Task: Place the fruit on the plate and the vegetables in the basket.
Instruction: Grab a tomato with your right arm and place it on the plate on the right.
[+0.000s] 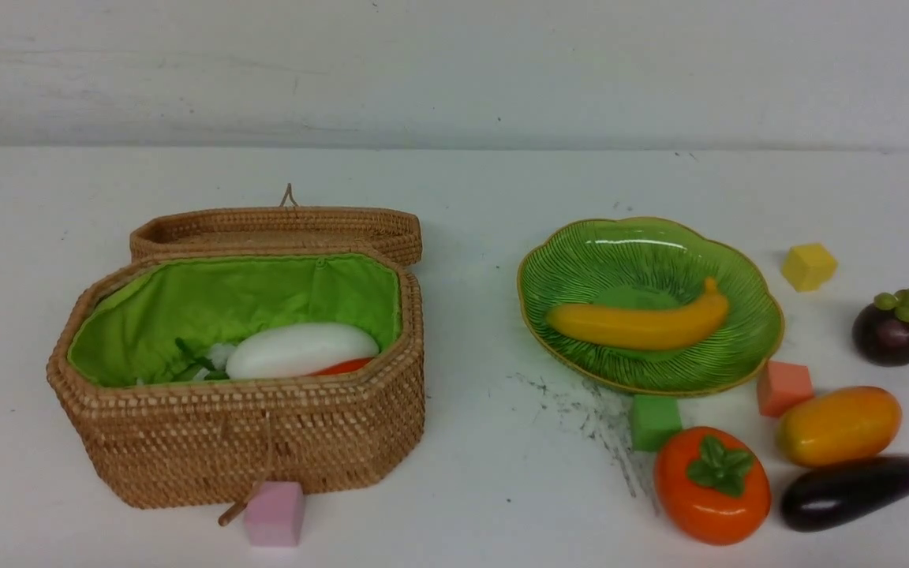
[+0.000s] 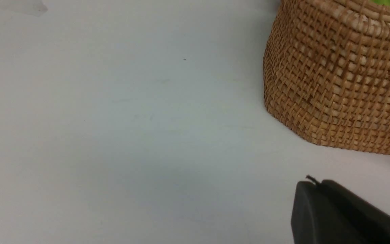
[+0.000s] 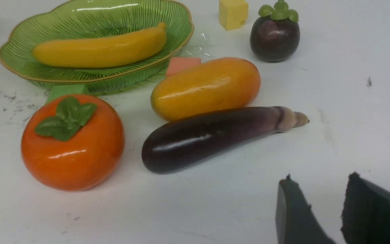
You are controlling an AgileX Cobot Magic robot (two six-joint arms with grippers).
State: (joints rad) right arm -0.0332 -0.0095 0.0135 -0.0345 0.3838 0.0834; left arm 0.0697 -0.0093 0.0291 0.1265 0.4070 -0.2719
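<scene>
Eggplant [image 3: 212, 135] beside mango [image 3: 205, 88], near right tool [image 3: 320, 183]; open table [image 2: 113, 118] beside basket [image 2: 344, 84].

On our left the basket [image 1: 241, 442] stands on the tabletop [image 1: 470, 197], lid [image 1: 277, 229] behind it, radish [image 1: 301, 349] and carrot [image 1: 344, 366] inside. On our right the banana [image 1: 640, 323] lies on the plate [image 1: 660, 244]; before the plate we find the persimmon [image 1: 711, 485], mango [image 1: 839, 426] and eggplant [image 1: 857, 491], the mangosteen [image 1: 891, 330] to its right.
</scene>
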